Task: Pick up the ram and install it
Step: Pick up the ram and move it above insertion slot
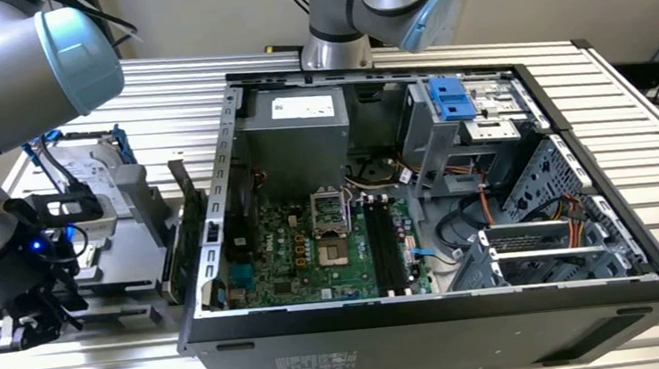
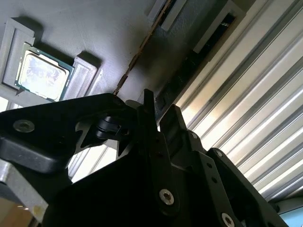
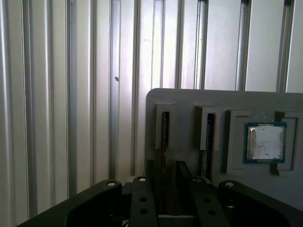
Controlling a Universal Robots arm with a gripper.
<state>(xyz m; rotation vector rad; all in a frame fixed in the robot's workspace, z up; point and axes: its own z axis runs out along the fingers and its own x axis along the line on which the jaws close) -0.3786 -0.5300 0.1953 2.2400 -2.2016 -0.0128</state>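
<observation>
Hovering over the gray tray [image 3: 189,100], the gripper [image 3: 165,172] is standing open and empty, its 2 fingers [image 3: 183,176] straddling the ram [image 3: 164,137], which is lying on edge lengthwise in the tray's end slot.

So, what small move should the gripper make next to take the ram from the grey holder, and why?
Probably lower straight a little. In the first wrist view the gripper is open, its fingers on either side of the ram, which stands on edge in the grey holder, not yet gripped.
</observation>
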